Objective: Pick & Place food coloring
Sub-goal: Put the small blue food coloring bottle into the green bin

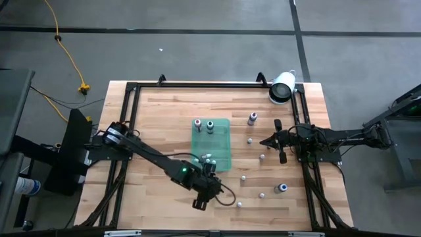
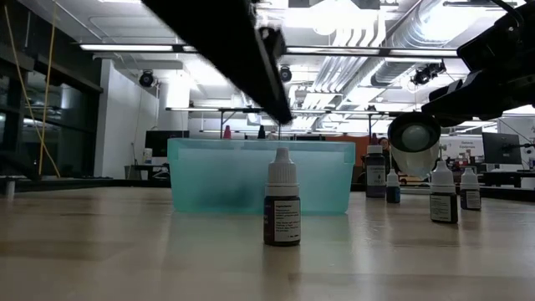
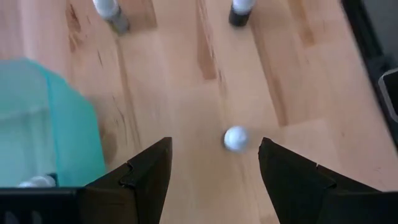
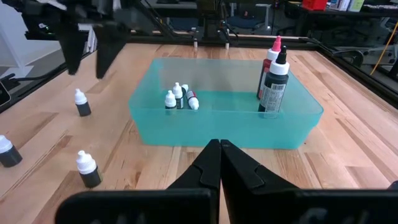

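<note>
Near the counter's front edge, just off the tray's front right corner: one small white-capped food coloring bottle (image 3: 235, 138) upright on bare wood, framed between the left gripper (image 3: 214, 171) fingers, spread wide apart and clear of it. Inside the green tray (image 1: 222, 160): a few tiny bottles (image 4: 179, 98) at the front end, two taller dark ones (image 4: 272, 84) at the back end. Scattered toward the right edge: more small bottles (image 1: 262, 158). Beside them, by the right edge: right gripper (image 1: 264, 140), fingers pressed together, empty. At the back right corner: white cylinder (image 1: 282, 86) on its side.
</note>
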{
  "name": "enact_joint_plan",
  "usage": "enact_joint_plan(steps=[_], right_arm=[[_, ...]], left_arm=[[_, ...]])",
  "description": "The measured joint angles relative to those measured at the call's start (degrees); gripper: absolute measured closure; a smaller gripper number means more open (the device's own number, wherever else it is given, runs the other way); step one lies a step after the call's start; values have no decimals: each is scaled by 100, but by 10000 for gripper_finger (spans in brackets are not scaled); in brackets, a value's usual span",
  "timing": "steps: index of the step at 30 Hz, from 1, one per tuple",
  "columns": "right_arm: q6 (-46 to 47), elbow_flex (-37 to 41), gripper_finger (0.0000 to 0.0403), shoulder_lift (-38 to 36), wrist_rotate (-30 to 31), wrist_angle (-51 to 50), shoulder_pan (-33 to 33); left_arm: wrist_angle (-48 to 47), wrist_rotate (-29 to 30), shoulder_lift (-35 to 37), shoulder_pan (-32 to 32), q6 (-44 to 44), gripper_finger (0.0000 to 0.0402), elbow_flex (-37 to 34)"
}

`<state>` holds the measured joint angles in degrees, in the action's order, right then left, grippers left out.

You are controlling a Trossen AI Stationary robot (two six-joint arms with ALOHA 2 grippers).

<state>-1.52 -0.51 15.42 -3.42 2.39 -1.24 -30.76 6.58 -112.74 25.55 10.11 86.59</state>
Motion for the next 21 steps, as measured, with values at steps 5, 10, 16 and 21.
enact_joint_plan(steps=[5, 10, 16, 21], right_arm=[[0, 2, 402, 0, 2, 6, 0], [0, 2, 402, 0, 0, -2, 0], [0, 0, 402, -4, 0, 2, -1], [-1, 2, 402, -4, 1, 0, -1]], left_arm=[[69, -552, -186, -134, -48, 173, -3], [101, -737, -298, -108, -107, 173, -3], [348, -740, -422, -119, -151, 173, -14], [409, -753, -497, -114, -199, 173, -5]])
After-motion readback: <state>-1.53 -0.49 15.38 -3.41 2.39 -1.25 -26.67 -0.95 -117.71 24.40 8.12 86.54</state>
